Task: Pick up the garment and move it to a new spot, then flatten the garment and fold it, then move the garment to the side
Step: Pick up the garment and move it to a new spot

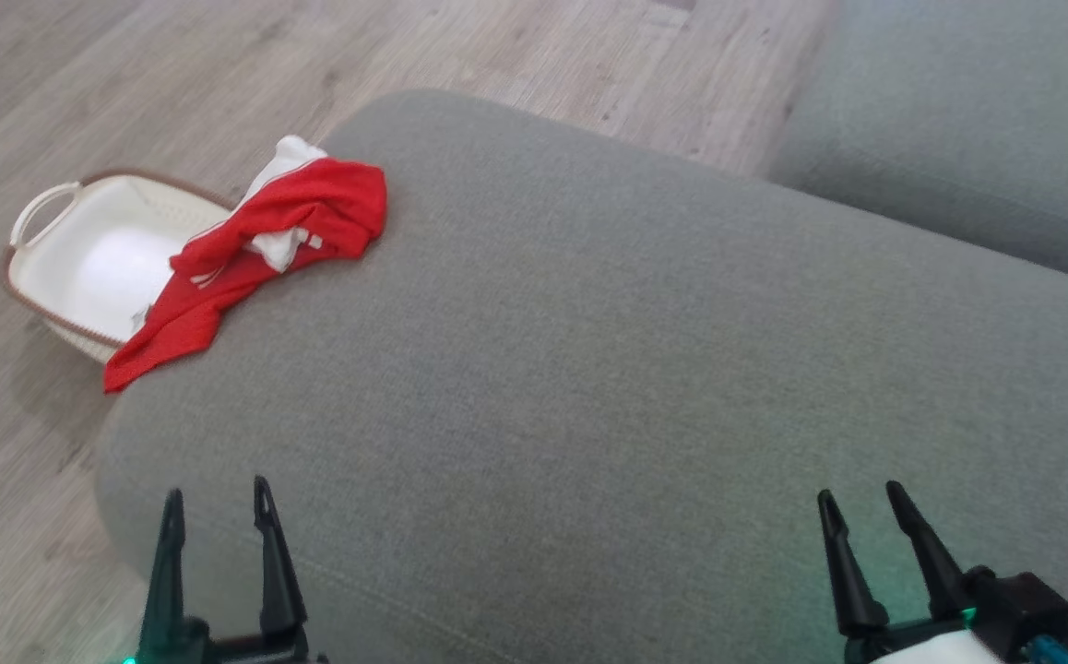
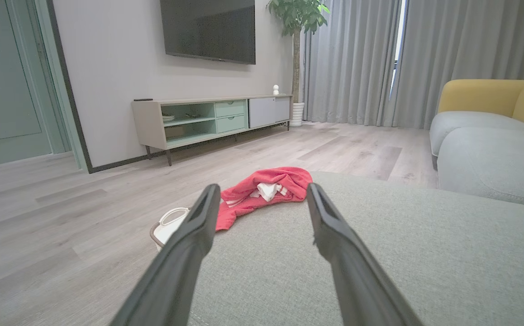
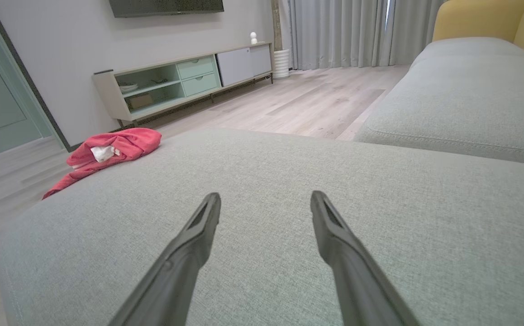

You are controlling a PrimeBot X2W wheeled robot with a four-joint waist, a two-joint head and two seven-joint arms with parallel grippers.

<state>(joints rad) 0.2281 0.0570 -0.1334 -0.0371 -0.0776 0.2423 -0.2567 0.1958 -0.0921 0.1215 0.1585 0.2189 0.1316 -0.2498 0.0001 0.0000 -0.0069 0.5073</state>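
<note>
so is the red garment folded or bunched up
bunched up, not folded: the red garment lies crumpled on the grey cushion, white fabric poking out, one end hanging off by the basket

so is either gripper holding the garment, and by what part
Nothing is held: left gripper and right gripper are open and empty, the garment lies untouched on the cushion.

Soft cloth on woven upholstery, with smooth plastic and pale wood grain beside it.

The garment [image 1: 294, 217] is thin red cloth with white patches, matt and wrinkled. The cushion [image 1: 635, 369] under it is grey woven fabric with a fine, matt grain. The basket [image 1: 82, 267] looks like smooth white plastic with a slight sheen and a brown braided rim. The floor [image 1: 82, 92] shows pale, matt wood-grain planks. The left gripper [image 1: 217, 487] and right gripper [image 1: 859, 490] look like dark matt plastic.
</note>
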